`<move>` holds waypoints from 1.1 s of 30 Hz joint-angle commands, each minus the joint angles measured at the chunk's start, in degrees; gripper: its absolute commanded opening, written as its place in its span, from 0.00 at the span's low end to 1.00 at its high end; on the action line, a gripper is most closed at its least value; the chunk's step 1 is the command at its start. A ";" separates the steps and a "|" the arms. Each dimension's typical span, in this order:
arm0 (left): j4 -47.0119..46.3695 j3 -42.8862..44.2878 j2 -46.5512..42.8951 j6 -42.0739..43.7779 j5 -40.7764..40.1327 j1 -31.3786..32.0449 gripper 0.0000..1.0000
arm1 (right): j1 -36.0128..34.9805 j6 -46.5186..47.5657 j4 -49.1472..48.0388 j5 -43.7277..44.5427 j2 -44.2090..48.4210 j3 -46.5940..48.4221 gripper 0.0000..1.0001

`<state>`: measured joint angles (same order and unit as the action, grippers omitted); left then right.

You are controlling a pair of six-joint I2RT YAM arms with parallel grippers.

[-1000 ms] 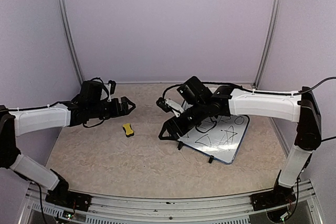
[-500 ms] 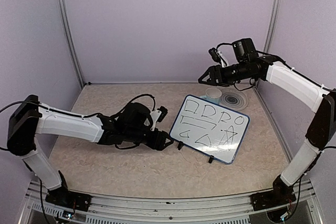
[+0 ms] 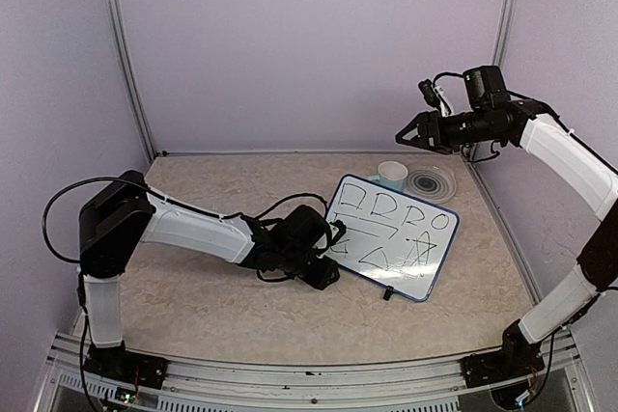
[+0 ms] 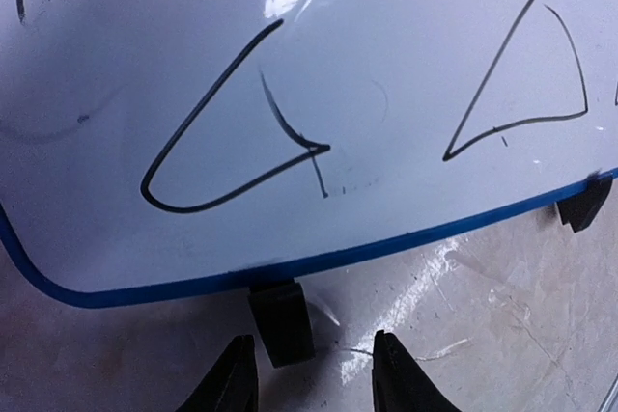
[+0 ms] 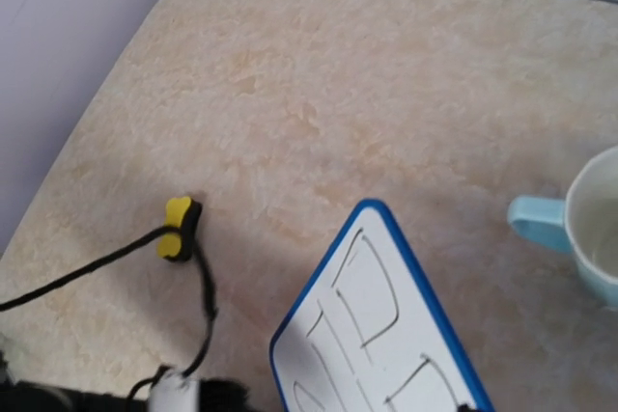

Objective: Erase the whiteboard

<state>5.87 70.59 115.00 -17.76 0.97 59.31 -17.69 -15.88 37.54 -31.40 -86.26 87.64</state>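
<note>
Top external view: the whiteboard (image 3: 394,238) is seen lying on the mottled beige, stone-patterned surface (image 3: 193,287), right of centre and turned at an angle, its glossy white face covered with black marker squares, lines and triangles. A thin blue rim with rounded corners is seen round it, and it is raised on small black feet. The left gripper (image 3: 328,262) is held low at the board's near left edge, its fingers parted and nothing clamped between them. In the left wrist view, one blocky black foot (image 4: 280,320) under the rim is framed just ahead of the gap between the two dark fingertips (image 4: 396,373), and a second foot (image 4: 584,207) is seen at the right edge. The right gripper (image 3: 410,132) is raised well above the far right corner, its fingers spread and empty. Beyond the board, a pale blue mug (image 3: 392,174) with a white inside and a clear, ribbed round dish (image 3: 430,181) are set side by side near the back wall. In the right wrist view, a small yellow sponge eraser (image 5: 179,227) is seen left of the board, well apart from it, with a black cable (image 5: 97,272) of the left arm passing in front of it.
</note>
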 commanded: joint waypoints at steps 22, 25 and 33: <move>6.24 -3.79 -1.77 20.66 9.07 -9.01 0.00 | 1.35 0.87 3.20 -1.73 3.11 -5.19 0.64; 9.21 -4.85 -3.85 25.20 9.37 -11.55 0.00 | 1.30 0.09 2.57 -2.33 3.82 -7.08 0.64; 10.85 -4.64 -5.49 29.26 4.16 -15.43 0.15 | 1.35 -2.78 0.93 -5.33 5.57 -13.91 0.61</move>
<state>12.80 66.13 110.76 9.08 8.16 45.25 -16.99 -16.88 39.44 -34.35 -82.37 76.20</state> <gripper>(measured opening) 0.139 0.618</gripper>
